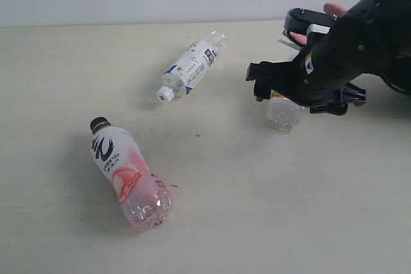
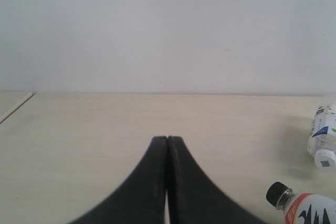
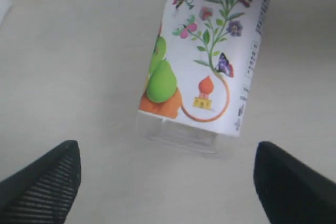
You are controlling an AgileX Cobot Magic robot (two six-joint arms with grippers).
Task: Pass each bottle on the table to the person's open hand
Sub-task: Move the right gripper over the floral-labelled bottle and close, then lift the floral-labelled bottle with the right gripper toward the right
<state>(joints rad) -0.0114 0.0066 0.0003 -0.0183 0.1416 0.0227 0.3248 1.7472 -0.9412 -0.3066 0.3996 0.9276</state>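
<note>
I start on the left. My left gripper [image 2: 167, 141] is completely closed: its two black fingers are pressed flat together with nothing between them. It hangs well above the table [image 1: 289, 216]. The exterior view does not show it.

Next comes the pink bottle [image 1: 131, 178]. It lies on its side on the table, with the black cap pointing to the far left and the clear base toward the near edge. In the left wrist view I see only its cap and shoulder.

Further right, and deeper on the table, lies the white-label bottle [image 1: 191, 67], also on its side. Its white cap points near-left and it is well apart from the pink one.

Then comes the floral bottle [image 3: 210, 51], with a label of flowers, a butterfly and a green fruit. It rests on the table, and in the exterior view it is mostly hidden under my right arm, so only a clear part shows.

My right gripper [image 3: 168, 182] is just above this bottle. Its fingers [image 3: 39, 182] are spread very wide on both sides of the clear end, and neither touches it, so it holds nothing.

Behind the right arm I see some pink fingers of the person's hand [image 1: 334, 9]. The rest of it is hidden.
</note>
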